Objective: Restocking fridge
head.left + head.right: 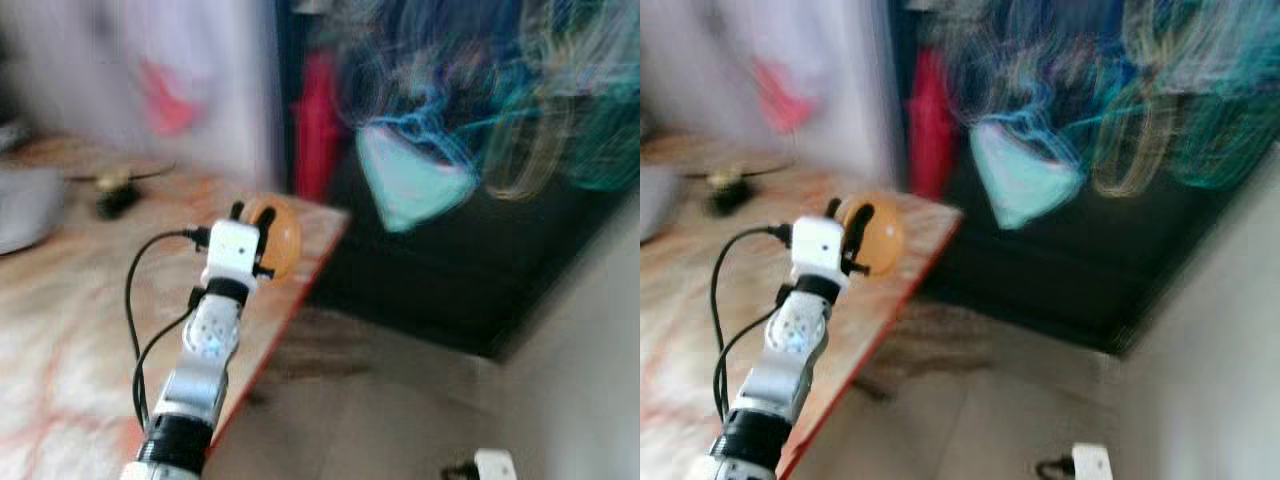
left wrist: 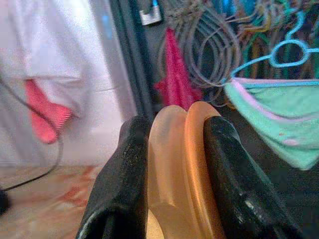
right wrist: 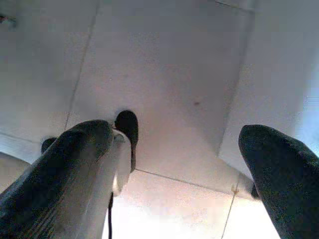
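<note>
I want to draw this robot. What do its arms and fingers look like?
The left arm is silver with black joint rings, a white boxy wrist block and a thin black cable looping alongside. Both the left gripper and right gripper have two long, rounded black fingers.

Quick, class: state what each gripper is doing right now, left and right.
Left gripper: shut on the orange container, above the table.
Right gripper: open, holding nothing, over the floor.

Both eye views look forward and down from the head, blurred, sharing the bench (image 1: 80,330) edge and dark doorway. Left wrist view looks close along its fingers (image 2: 124,184) toward hanging clothes. Right wrist view faces the tiled floor (image 3: 169,74).
</note>
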You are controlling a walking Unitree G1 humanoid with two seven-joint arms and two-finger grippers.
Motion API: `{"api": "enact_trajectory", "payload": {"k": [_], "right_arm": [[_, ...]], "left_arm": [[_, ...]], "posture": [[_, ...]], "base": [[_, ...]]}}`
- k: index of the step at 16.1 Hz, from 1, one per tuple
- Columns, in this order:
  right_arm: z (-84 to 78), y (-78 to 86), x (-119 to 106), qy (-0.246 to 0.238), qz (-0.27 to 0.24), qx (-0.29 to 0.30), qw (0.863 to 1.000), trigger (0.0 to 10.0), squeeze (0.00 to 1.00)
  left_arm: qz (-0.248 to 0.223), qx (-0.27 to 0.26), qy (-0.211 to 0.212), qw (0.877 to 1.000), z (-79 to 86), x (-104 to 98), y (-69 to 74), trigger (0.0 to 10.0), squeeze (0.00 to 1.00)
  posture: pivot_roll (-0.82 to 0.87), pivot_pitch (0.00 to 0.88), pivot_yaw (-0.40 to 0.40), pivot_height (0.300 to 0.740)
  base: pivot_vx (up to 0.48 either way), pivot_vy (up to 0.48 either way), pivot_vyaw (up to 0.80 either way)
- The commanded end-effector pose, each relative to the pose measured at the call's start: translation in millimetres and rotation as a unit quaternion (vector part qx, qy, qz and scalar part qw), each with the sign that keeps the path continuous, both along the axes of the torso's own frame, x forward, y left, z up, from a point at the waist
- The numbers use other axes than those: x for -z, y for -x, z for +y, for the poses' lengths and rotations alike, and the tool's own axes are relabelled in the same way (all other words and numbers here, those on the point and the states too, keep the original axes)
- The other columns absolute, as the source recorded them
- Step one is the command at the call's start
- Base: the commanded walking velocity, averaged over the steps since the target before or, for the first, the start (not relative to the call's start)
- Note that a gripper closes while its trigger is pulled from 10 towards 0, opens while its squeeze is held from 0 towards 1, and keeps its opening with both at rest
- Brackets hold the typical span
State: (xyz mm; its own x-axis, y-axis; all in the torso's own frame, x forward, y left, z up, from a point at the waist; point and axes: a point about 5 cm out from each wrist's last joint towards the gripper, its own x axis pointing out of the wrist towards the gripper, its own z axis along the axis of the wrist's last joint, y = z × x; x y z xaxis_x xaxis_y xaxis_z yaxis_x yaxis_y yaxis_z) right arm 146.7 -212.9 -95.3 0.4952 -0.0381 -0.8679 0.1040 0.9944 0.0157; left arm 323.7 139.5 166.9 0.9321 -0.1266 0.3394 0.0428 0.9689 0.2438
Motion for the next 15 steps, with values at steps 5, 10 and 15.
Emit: {"api": "enact_trajectory", "payload": {"k": [5,10,15], "right_arm": [[3.4,4.4,2,-0.004,0.009,0.002,1.0,10.0,0.0],[3.7,3.9,2,-0.004,0.008,0.005,1.0,10.0,0.0],[3.7,3.4,2,-0.004,0.007,0.008,1.0,10.0,0.0]], "left_arm": [[0.0,-0.002,0.0,1.0,6.0,-1,-1.3,10.0,0.0],[0.01,0.003,-0.005,1.0,6.3,3,-2.6,10.0,0.0],[0.048,-0.007,-0.012,0.999,14.5,23,-5.5,10.0,0.0]], "posture": [[0.07,0.011,0.015,0.74],[0.07,0.011,0.022,0.74],[0.05,0.0,0.032,0.74]], "base": [[0.0,0.0,-0.79],[0.0,0.0,-0.79],[0.0,0.0,-0.79]]}}
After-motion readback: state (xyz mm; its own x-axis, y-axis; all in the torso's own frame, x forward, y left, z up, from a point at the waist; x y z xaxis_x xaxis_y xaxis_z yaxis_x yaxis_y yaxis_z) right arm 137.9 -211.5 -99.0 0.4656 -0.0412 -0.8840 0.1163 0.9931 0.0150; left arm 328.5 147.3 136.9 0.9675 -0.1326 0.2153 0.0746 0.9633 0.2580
